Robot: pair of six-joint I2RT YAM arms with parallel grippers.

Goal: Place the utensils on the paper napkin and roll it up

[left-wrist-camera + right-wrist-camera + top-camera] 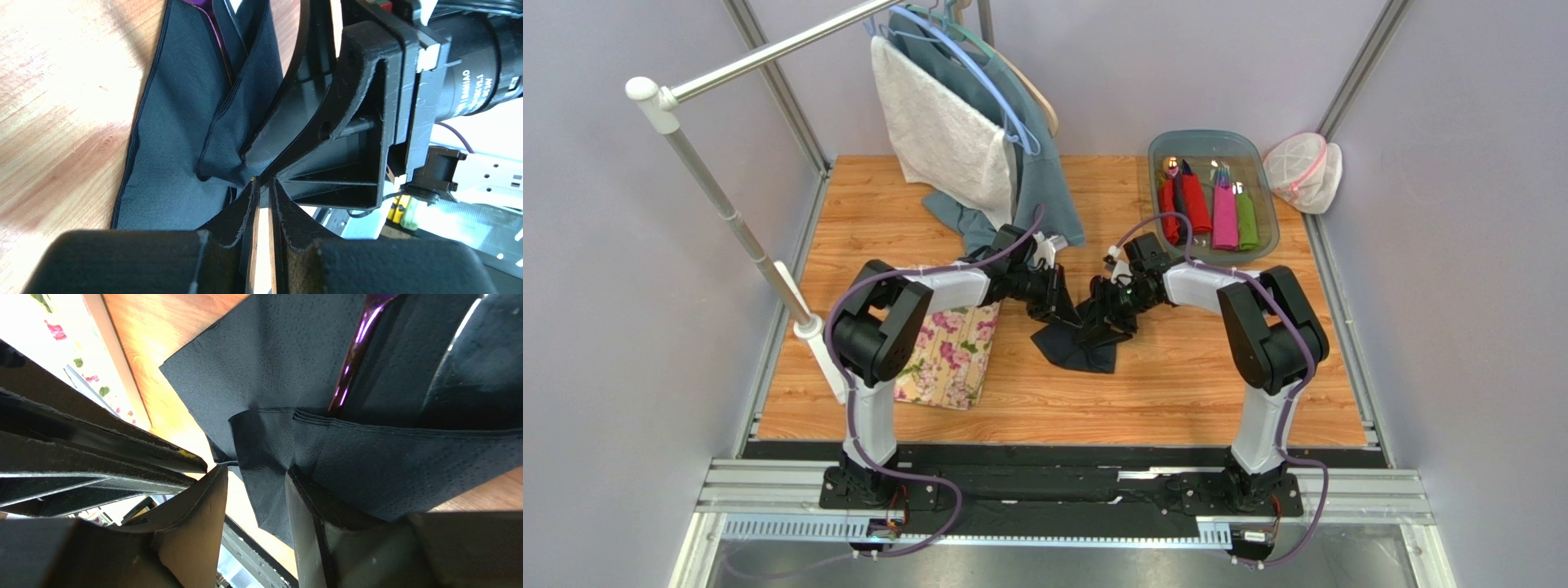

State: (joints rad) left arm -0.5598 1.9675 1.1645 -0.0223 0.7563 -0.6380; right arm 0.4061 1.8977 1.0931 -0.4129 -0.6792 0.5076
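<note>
Folds of the paper napkin (276, 361) bury what lies in it: I get only a purple strip of the spoon (355, 352), the rest covered or cut off at the frame's top edge. Neither wrist view lets me tell whether the left pincer (263, 182) or the right pincer (256, 473) actually clamps paper. Top view: left arm (946, 288) hides part of the floral mat (952, 361); tray (1155, 159) holds cutlery wrapped in red, pink and green napkins.
</note>
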